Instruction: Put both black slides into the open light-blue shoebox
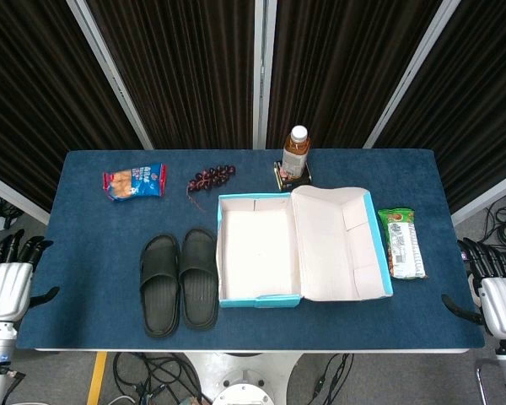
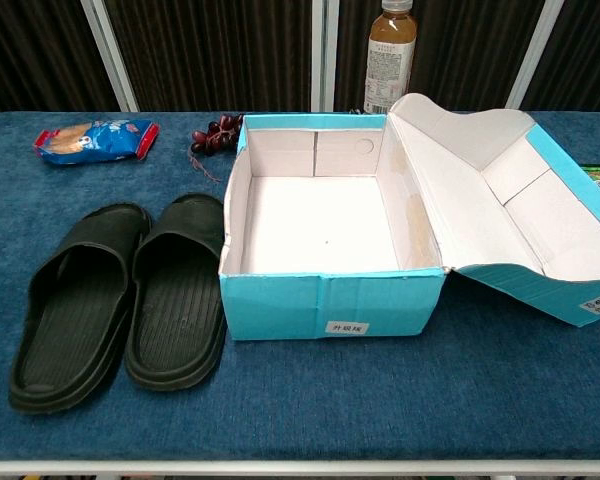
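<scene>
Black rubber slides (image 1: 179,281), paired, untouched on blue tabletop (image 1: 84,245), at nine o'clock of open light-blue cardboard shoebox (image 1: 257,247), nearer one almost touching. Left robot hand (image 1: 7,285) and right robot hand (image 1: 499,299): released, off-table. Risk: lifted slide snags box wall, shoving box.

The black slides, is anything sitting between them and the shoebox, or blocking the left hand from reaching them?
Nothing visible. The black slides lie side by side right beside the open shoebox, and only bare table separates them from the left hand.
</scene>
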You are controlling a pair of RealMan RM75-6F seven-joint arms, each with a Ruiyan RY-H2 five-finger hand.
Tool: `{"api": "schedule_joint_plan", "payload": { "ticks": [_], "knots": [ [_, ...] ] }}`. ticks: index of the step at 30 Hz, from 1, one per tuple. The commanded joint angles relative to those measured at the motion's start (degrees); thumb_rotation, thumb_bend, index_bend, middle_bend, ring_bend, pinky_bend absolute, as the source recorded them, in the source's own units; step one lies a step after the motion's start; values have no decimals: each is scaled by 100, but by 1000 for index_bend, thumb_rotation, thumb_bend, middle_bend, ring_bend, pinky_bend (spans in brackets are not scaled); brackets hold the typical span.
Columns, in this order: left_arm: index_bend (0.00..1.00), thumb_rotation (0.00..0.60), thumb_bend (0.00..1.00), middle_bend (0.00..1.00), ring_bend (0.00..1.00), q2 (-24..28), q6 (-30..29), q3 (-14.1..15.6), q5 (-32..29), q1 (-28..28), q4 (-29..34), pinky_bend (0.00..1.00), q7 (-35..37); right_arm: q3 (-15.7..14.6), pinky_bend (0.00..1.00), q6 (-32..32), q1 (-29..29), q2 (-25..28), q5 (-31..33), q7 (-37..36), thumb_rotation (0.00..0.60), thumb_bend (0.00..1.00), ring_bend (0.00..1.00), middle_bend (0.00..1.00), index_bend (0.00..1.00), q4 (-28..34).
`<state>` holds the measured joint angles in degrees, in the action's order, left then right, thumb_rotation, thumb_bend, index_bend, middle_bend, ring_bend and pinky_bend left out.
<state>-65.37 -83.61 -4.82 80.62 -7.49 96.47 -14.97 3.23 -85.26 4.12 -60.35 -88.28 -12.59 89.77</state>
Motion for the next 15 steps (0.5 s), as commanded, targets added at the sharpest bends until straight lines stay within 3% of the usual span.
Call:
{"api": "schedule_joint_plan", "payload": {
  "ticks": [1,4,9,15],
  "knots": [
    [209,600,53,160,0,128,87,-100,118,-152,115,90,140,4,0,-65,-5,51,-69,-21,600,120,0,51,0,-16],
    [224,600,53,162,87,332,343,-302,173,-445,330,155,347,30,0,-135,21,135,-162,1,600,120,0,51,0,-8],
    [261,600,50,250,384,468,1158,-793,6,-1245,667,549,568,45,0,-182,79,269,-306,25,600,120,0,51,0,38],
    [289,600,44,274,587,-5,2504,-1155,-829,-2368,495,722,213,29,0,-207,90,375,-355,-43,600,120,0,51,0,19]
  ]
}}
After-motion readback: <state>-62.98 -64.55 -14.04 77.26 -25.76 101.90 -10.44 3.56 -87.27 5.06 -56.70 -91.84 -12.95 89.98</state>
